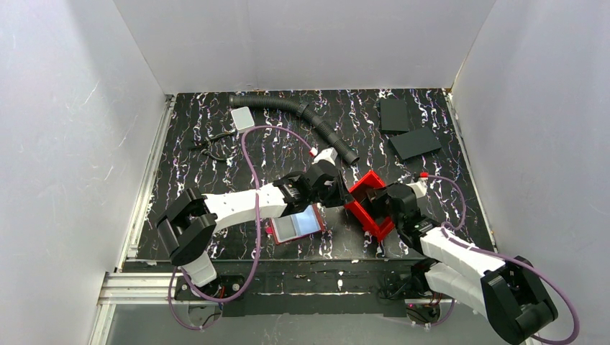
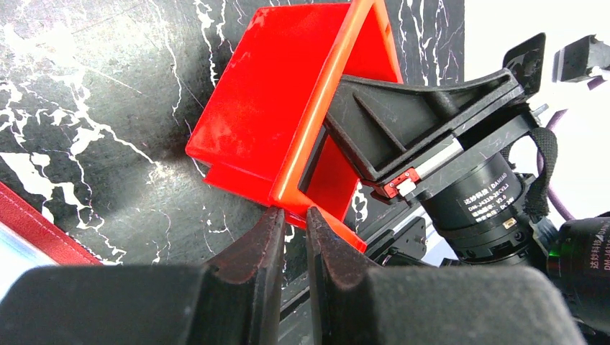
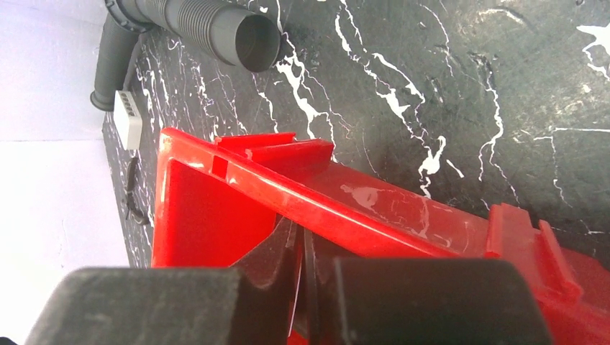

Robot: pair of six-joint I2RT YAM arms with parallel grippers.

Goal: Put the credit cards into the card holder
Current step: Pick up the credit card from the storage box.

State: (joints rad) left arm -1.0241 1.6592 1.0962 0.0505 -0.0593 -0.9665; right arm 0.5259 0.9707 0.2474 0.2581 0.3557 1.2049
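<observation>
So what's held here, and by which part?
The left jaws seem to pinch the red bin at a rim corner. The right jaws, inside it, close on a thin pale edge, likely a card.

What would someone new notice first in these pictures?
The bright red bin near the centre, with the left claw nipping its rim and the right claw dipping inside. Just left of it, a red wallet shows a pale card. A grey ribbed hose curves along the back.

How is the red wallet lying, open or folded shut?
Open, apparently: the wallet lies spread flat, a pale panel facing up inside its red border. Whether that panel is a card, cannot tell.
</observation>
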